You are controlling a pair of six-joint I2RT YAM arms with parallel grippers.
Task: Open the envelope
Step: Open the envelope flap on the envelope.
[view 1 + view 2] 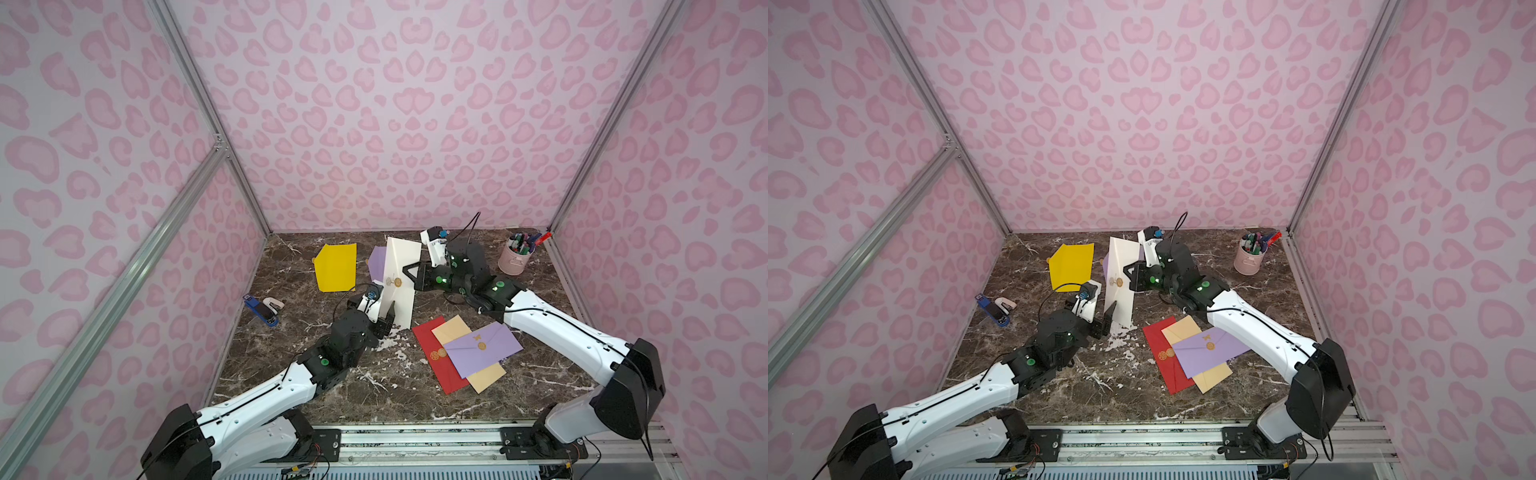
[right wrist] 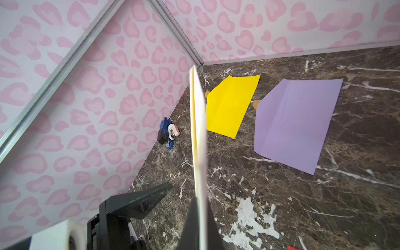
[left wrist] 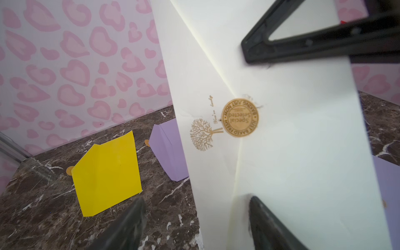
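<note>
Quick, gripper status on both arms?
Left gripper: open, at the lower end of the white envelope, not gripping it.
Right gripper: closed on the white envelope's edge, holding it up.

Robot lab test booth for sure: pink print panels [image 1: 415, 104] on aluminium framing [image 1: 197, 83], marble-look tabletop [image 1: 374, 399], arms [image 1: 257, 395] bolted to a rail [image 1: 415, 440] at 6 o'clock.

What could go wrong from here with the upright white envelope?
1. The right gripper pinches the white envelope only at one edge; a pull could pivot or slip it.
2. The gold seal holds the flap shut; tugging might tear paper.
3. The open left gripper sits at the lower end; closing there may clamp the whole envelope.
</note>
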